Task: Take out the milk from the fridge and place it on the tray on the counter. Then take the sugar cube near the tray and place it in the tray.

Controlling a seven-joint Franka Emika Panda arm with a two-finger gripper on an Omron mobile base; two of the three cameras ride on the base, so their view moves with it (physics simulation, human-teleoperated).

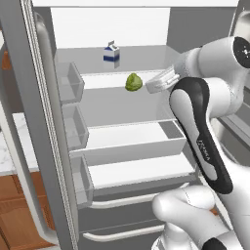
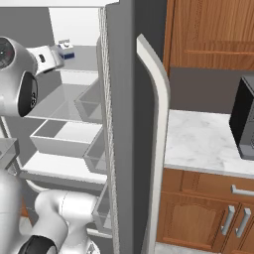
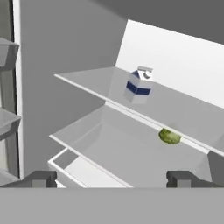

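Fridge (image 1: pixel 127 141) stood open. End effector (image 3: pixel 111 178) spread wide, pinching nothing, hung in front of shelves at about top-shelf height. Milk (image 3: pixel 138 85) stood upright on top shelf, well ahead of end effector. Green vegetable (image 3: pixel 169 136) lay on next shelf, nearer end effector. Bench (image 2: pixel 208 141) stood beside fridge.

No readable text anywhere. Arm (image 1: pixel 202 141) has small lettering on its dark forearm cover in left base view, too blurred to make out. Milk (image 1: pixel 112 54) carton shows just a blue band, no legible label.
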